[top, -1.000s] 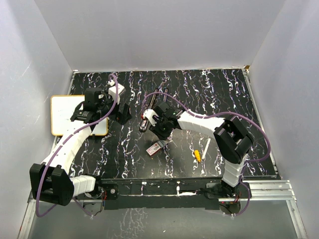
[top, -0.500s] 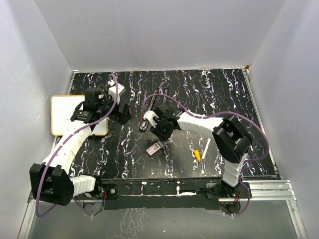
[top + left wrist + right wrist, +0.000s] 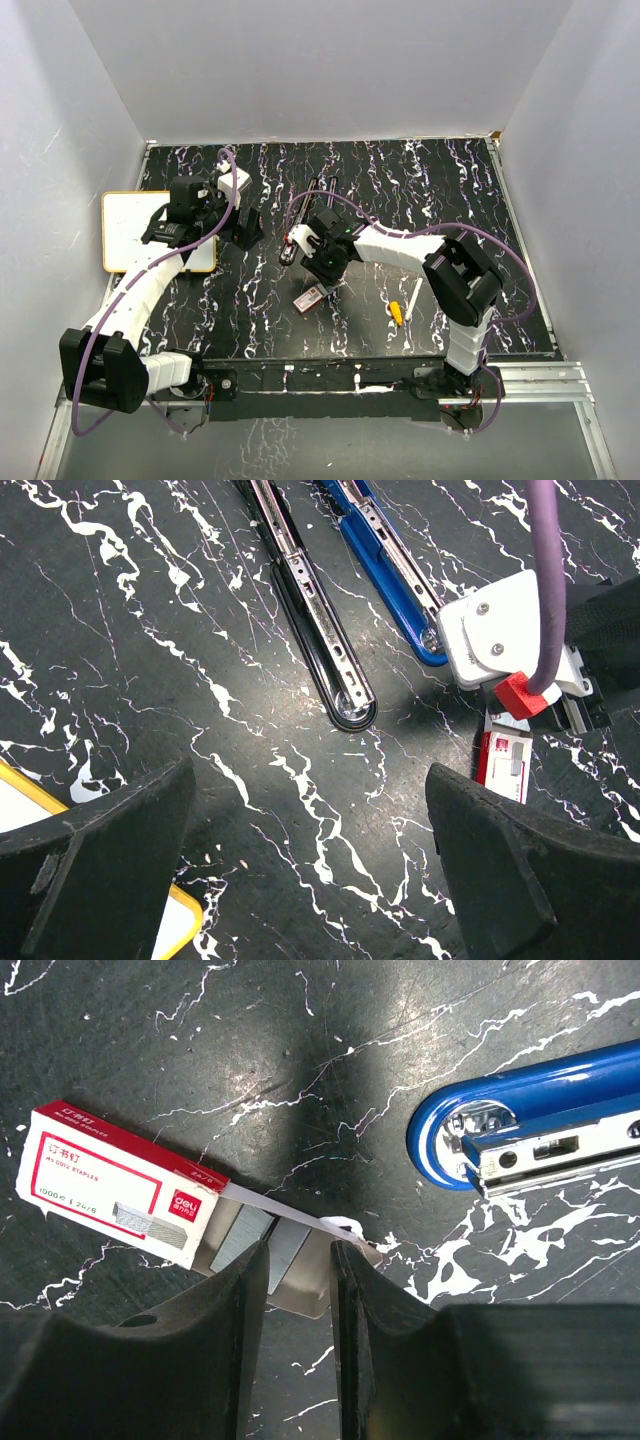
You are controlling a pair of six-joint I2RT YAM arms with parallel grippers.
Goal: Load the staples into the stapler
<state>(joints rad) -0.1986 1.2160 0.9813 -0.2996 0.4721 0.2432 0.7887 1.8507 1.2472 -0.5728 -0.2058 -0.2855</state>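
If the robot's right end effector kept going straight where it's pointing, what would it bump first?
The right end effector points at the pulled-out tray of grey staples in the small red-and-white cardboard box, so it would meet those first. It may be touching them now; depth is unclear.

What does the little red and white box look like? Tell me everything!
The staples box is small, flat cardboard, red and white with printed writing. It lies flat on the black marbled table, beside the blue stapler without touching it. Its tray is slid partly out, showing grey staple strips. The right gripper straddles one strip; a grip is unclear.
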